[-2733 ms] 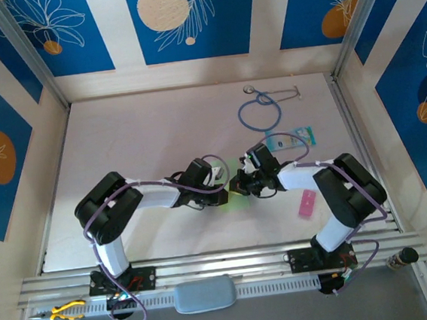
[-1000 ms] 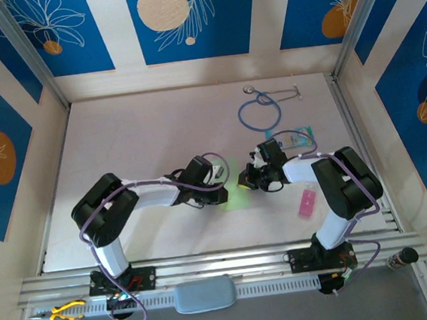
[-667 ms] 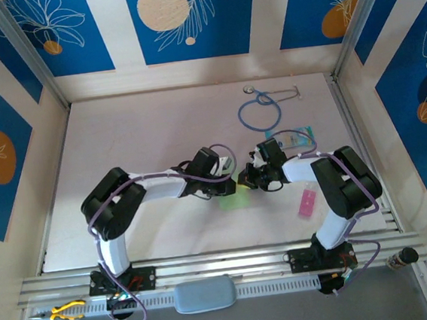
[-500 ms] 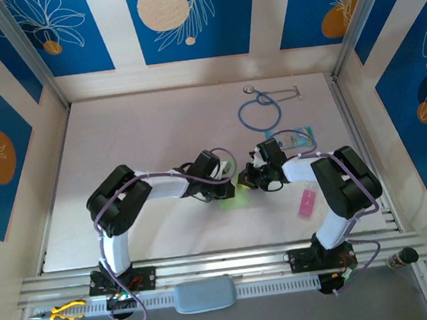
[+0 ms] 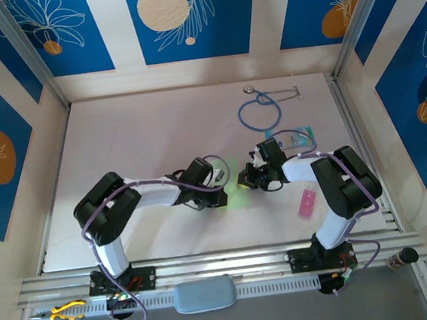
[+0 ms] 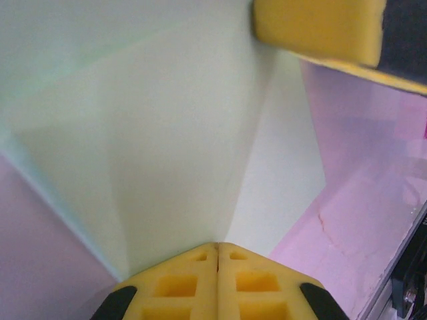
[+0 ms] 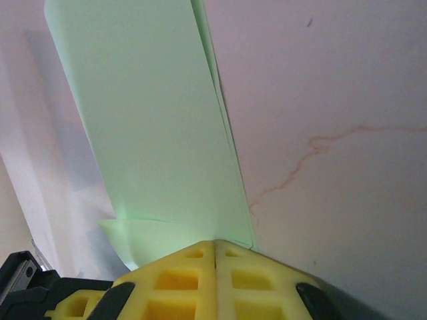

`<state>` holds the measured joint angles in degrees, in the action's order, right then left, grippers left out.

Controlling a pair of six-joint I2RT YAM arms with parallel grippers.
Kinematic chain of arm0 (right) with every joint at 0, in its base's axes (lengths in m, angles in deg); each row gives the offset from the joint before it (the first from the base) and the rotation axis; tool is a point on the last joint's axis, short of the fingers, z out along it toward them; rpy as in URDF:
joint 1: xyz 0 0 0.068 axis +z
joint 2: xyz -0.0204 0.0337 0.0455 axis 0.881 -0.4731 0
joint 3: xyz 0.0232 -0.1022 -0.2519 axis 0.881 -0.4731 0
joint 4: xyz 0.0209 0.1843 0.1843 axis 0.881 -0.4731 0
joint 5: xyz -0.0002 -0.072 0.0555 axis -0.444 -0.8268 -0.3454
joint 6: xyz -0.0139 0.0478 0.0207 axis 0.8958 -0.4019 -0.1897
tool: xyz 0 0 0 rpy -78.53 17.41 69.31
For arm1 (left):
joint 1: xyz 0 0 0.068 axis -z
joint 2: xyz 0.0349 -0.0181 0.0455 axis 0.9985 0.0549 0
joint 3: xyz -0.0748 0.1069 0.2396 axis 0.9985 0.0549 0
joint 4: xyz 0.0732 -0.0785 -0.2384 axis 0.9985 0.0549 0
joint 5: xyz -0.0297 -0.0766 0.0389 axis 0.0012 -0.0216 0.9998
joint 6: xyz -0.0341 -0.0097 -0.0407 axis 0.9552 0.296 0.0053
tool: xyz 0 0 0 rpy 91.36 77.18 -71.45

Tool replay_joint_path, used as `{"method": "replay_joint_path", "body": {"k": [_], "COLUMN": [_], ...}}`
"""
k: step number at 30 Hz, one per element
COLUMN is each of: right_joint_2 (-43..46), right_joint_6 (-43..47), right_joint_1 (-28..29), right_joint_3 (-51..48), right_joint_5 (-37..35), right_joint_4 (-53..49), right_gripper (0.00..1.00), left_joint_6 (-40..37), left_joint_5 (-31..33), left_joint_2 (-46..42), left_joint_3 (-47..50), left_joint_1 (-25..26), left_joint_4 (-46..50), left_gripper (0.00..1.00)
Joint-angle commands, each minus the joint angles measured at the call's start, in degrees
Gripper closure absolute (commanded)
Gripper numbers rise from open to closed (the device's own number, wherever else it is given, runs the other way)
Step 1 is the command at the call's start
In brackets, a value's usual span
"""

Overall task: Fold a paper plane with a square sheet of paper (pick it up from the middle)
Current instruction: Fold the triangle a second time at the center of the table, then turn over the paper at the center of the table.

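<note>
Left arm back, sheet of paper [image 5: 236,194] pressed from both sides.
My left gripper [image 5: 219,197] has drawn back from its push toward my right gripper [image 5: 244,180]. Both are shut, tips against the creased green sheet, lying between them on the table [image 5: 145,151]. Crease pass probably done, plane unfinished.

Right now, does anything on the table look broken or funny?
A thin brownish crack-like line runs across the table beside the green paper. A stethoscope lies at the far side too, odd for paper folding.
</note>
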<state>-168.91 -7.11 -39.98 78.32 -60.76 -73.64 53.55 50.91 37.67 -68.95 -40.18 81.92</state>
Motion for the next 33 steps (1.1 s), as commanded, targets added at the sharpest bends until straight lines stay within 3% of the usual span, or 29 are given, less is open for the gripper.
{"method": "replay_joint_path", "body": {"k": [1,9,15,23,27,33], "right_joint_2": [-2.0,-1.3,-0.9,3.4,8.0,13.9], "right_joint_6": [0.5,1.4,1.8,4.3,4.4,1.8], "right_joint_1": [0.4,1.6,1.7,1.6,2.1,4.3], "right_joint_3": [0.1,2.1,3.5,4.3,4.7,4.4], "right_joint_5": [-4.0,-3.4,-3.6,-3.1,-1.9,-6.5], "right_joint_4": [-4.7,-6.0,-7.5,-9.4,-13.3,-25.6], "right_gripper": [1.00,1.00,1.00,0.99,0.87,0.69], "left_joint_6": [-0.3,-2.4,-5.3,-5.3,-5.1,-3.9], "left_joint_5": [0.2,2.1,2.4,1.6,2.3,1.9], "left_joint_2": [-2.0,-6.0,-1.1,3.7,3.9,3.1], "left_joint_3": [3.7,-1.3,-6.9,-5.9,-4.7,-3.2], "left_joint_1": [0.4,-0.4,-3.2,-3.9,-4.0,-4.0], "left_joint_4": [4.2,5.1,7.0,4.6,4.2,2.1], "left_gripper": [0.94,0.92,0.92,0.95,0.96,0.96]}}
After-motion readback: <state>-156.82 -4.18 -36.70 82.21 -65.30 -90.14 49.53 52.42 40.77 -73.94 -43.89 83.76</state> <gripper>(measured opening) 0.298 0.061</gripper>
